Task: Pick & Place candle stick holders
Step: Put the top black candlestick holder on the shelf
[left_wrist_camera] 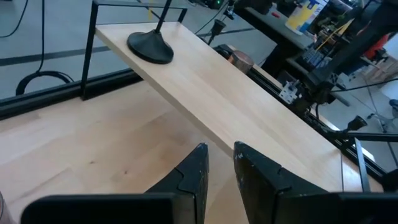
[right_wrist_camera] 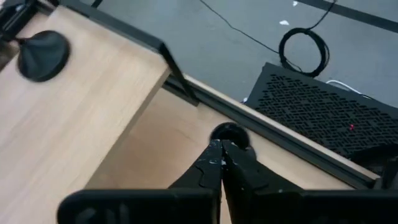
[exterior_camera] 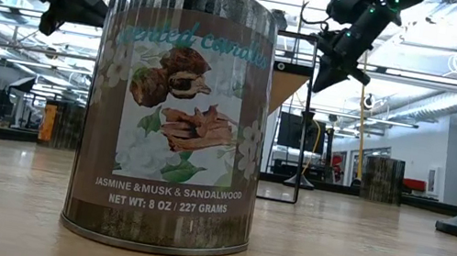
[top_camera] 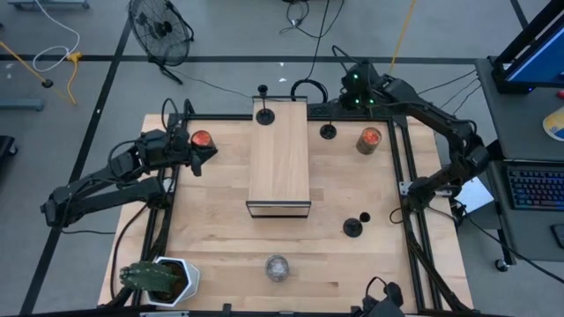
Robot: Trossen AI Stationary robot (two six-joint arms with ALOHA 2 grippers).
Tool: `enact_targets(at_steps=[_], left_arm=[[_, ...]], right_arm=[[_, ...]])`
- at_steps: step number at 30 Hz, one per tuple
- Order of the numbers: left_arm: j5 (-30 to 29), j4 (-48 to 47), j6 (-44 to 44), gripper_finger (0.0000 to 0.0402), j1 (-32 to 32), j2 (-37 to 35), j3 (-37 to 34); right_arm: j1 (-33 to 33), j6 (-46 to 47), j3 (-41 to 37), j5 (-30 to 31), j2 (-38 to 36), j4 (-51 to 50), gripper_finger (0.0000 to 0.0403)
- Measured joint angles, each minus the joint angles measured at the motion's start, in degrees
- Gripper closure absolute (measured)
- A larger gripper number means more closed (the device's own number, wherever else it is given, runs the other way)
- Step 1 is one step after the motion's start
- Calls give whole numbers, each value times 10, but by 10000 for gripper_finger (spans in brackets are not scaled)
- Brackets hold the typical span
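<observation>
Three black candle stick holders stand upright — one (top_camera: 263,115) on the wooden riser, two (top_camera: 328,132) (top_camera: 353,228) on the table.

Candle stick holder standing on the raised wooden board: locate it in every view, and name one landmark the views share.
High view: candle stick holder at the far end of the raised wooden board.
Low view: cannot be made out; the big candle tin fills the foreground.
Left wrist view: base on the board's far corner.
Right wrist view: base at the picture's edge, on the board.
Shared landmark: the board.
</observation>
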Motion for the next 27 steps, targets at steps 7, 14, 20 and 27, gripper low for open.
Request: enact_targets(at_steps=[7,14,20,27], left_arm=[[0,3,-41,321,0,0,0],[0,9,-64,321,0,1,0],[43,19,59,321,0,1,0],[118,18,144,321,0,1,-12]], right_arm=[[-15,-15,0,0,0,0,335],[-22,-14,0,-1,4,0,257],[-26,13,0,-44,26,1,238],[-37,18,0,-45,34,9,249]])
